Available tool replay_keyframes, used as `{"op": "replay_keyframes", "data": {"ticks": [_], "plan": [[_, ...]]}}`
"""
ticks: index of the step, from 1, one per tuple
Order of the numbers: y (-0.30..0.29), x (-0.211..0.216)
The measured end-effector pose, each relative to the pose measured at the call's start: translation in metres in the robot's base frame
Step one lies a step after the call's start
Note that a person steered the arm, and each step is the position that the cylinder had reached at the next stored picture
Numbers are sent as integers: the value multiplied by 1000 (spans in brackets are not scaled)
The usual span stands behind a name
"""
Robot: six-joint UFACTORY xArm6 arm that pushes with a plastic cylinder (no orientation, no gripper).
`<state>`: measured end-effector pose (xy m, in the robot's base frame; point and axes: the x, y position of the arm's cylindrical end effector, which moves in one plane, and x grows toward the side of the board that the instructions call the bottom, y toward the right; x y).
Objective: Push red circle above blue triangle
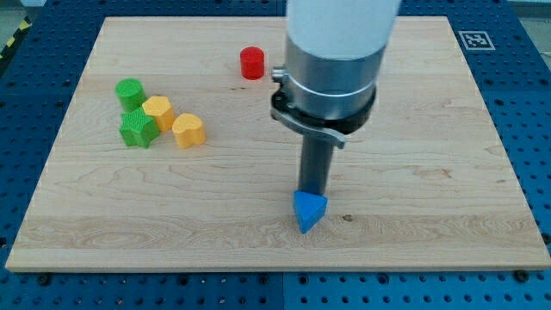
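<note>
Six small blocks on one wooden board (413, 129), listed largest to smallest.

Board: pale wood, lying on a blue perforated table (525, 284).

Arm: wide grey cylinder with a dark collar, ending in a straight dark rod. No fingers or jaws exist to open or close; its tip (312, 193) sits right behind the blue triangle, apparently touching its upper edge, though contact cannot be confirmed.

Blue triangle (310, 210): lower centre, point toward the view's bottom.

Cluster at the view's left, touching or nearly so: green star-like block (138, 128), green round block (130, 91), yellow hexagonal block (158, 112), yellow heart-like block (188, 130).

Red circle (252, 63): near the view's top, left of the arm, well apart from everything else. Judged light, rigid and sturdy, likely to slide readily on smooth wood. No grasp possible; push centrally against its curved side, since an off-centre push would probably let it roll off the rod.
</note>
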<state>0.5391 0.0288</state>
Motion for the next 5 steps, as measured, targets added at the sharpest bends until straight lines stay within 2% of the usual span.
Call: {"op": "replay_keyframes", "data": {"ticks": [3,4,5], "plan": [[-10,11],[6,-26],[4,-103]]}}
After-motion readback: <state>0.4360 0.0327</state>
